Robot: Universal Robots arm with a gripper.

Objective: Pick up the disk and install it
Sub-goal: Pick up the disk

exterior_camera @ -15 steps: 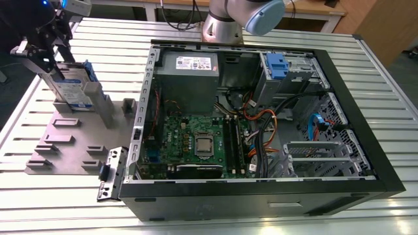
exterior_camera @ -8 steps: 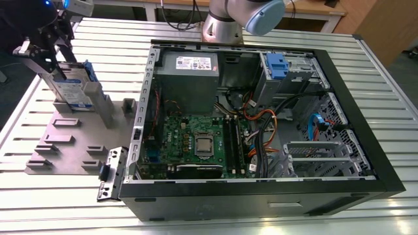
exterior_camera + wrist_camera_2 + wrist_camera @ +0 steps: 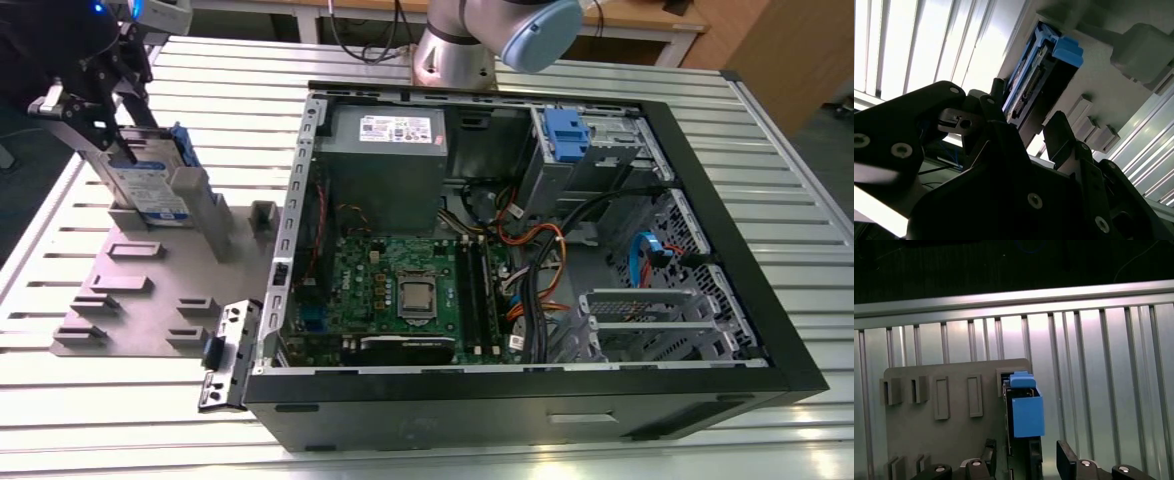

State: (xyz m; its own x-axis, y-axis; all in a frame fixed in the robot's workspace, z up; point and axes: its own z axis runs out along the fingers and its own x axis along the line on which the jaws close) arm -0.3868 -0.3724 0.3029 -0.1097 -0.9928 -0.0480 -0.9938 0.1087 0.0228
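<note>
Here's the gripper (image 3: 107, 125) right over the grey fixture plate (image 3: 147, 300), and the disk (image 3: 150, 190) stands on its edge in a slot of that plate, label side facing the exterior view. The blue carrier tab is along the disk's side edge, away from the fingers. In the first wrist view the black fingers (image 3: 1066, 457) sit on either side of the disk (image 3: 1026, 412), one to each flat face. The jaws are spread wider than the drive, with a sliver of gap showing on both sides, so nothing is gripped. The second wrist view agrees: the disk (image 3: 1046, 70) rises from the plate (image 3: 1104, 90) between the two fingertips, connector edge towards the camera, and the gripper (image 3: 1028, 112) straddles it unclamped. The plate lies flat on the slatted aluminium table (image 3: 120, 420). Just beside the plate, on the exterior view's right, the open computer case (image 3: 534, 400) lies on its side, and its blue-latched drive cage (image 3: 567, 135) is on the side away from the plate
</note>
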